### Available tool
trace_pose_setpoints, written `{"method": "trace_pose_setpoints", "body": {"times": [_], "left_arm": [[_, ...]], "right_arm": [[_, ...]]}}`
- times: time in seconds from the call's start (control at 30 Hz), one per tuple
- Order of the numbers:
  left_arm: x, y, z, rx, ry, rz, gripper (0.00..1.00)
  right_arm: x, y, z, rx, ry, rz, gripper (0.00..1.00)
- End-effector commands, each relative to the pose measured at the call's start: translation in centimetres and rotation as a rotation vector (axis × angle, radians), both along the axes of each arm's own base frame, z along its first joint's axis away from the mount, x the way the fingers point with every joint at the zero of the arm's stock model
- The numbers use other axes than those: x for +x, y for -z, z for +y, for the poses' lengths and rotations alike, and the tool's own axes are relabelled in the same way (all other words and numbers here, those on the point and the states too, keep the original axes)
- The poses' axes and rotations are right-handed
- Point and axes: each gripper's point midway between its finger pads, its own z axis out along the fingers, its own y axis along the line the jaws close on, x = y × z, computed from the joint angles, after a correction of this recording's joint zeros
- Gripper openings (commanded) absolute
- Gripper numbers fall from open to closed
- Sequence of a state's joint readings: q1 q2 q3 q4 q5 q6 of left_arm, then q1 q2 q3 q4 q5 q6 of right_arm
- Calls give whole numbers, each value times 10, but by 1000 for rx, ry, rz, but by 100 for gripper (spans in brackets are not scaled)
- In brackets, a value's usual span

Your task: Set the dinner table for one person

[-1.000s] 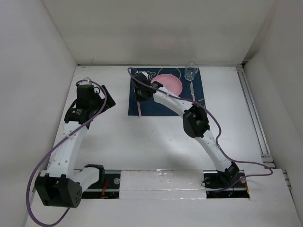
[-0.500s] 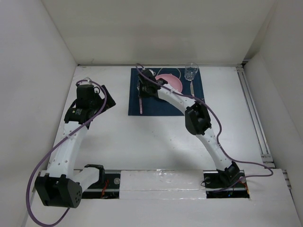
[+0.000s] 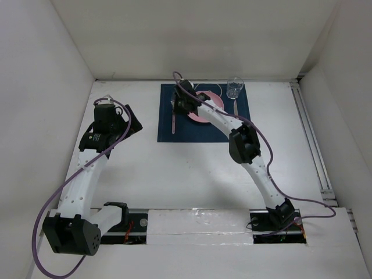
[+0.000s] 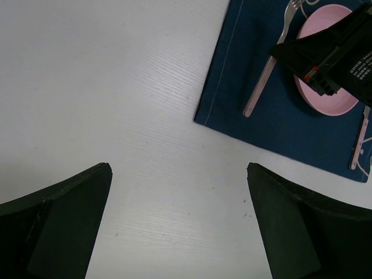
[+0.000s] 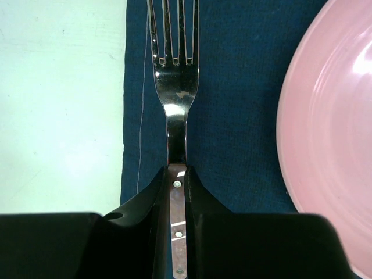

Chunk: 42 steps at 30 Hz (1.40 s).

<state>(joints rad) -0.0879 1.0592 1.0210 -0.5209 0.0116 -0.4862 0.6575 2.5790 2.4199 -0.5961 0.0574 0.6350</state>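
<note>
My right gripper point(image 5: 177, 171) is shut on the handle of a fork point(image 5: 176, 87) with a pink handle. The fork lies along the left part of the navy placemat point(image 5: 232, 87), tines toward the far wall, left of the pink plate point(image 5: 331, 133). In the top view the right gripper point(image 3: 182, 102) is over the mat's far left part, with the fork handle point(image 3: 174, 121) trailing toward me. I cannot tell whether the fork rests on the mat. My left gripper point(image 4: 178, 168) is open and empty over the white dinner table point(image 4: 116, 87), left of the mat point(image 3: 174, 135).
A clear glass point(image 3: 235, 88) stands at the mat's far right corner. A pink-handled knife point(image 3: 236, 108) lies right of the plate point(image 3: 214, 100). White walls enclose the table point(image 3: 174, 174) on three sides. The left wrist view also shows the fork point(image 4: 261, 81), plate point(image 4: 325, 104) and knife point(image 4: 360, 136).
My right gripper has moved toward the far wall along the mat's left side, carrying the fork with it. The left arm has not moved.
</note>
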Motion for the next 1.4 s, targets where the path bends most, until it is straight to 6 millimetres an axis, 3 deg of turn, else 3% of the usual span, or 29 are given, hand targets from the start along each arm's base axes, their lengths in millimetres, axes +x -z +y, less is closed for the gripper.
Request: {"method": "trace_pose_setpoints", "body": {"times": [0.0, 0.4, 0.63, 0.83, 1.03, 1.07, 1.13, 1.17, 1.2, 1.23, 1.27, 1.3, 1.37], "left_arm": [[1, 1, -1, 3, 15, -7, 100], [0, 0, -1, 2, 15, -16, 100], [-1, -2, -2, -5, 23, -25, 100], [-1, -2, -2, -5, 23, -25, 100], [-1, -2, -2, -5, 23, -25, 100], [-1, -2, -1, 1, 16, -25, 100], [-1, -2, -1, 1, 15, -25, 100], [0, -2, 3, 17, -3, -26, 100], [-2, -3, 5, 23, -11, -25, 100], [-1, -7, 7, 20, -26, -35, 100], [-2, -10, 9, 28, -37, -46, 100], [-3, -8, 14, 41, -66, -39, 100], [-4, -14, 19, 47, -93, -60, 100]], "right_arm": [[9, -11, 17, 71, -9, -43, 0], [8, 22, 21, 67, -8, 7, 1], [8, 28, 21, 67, -2, 18, 6], [10, 22, 21, 68, 5, 5, 26], [7, -21, 17, 75, 35, -40, 36], [7, -43, 15, 91, 41, -69, 36], [3, -68, 15, 92, 29, -109, 42], [-5, -96, 15, 100, 22, -148, 58], [-12, -112, 16, 84, 5, -186, 61], [-12, -128, 7, 66, 20, -221, 71], [-20, -144, 7, 59, 9, -255, 100], [-34, -171, -4, 58, 10, -295, 100], [-43, -193, -32, -4, 41, -362, 100]]}}
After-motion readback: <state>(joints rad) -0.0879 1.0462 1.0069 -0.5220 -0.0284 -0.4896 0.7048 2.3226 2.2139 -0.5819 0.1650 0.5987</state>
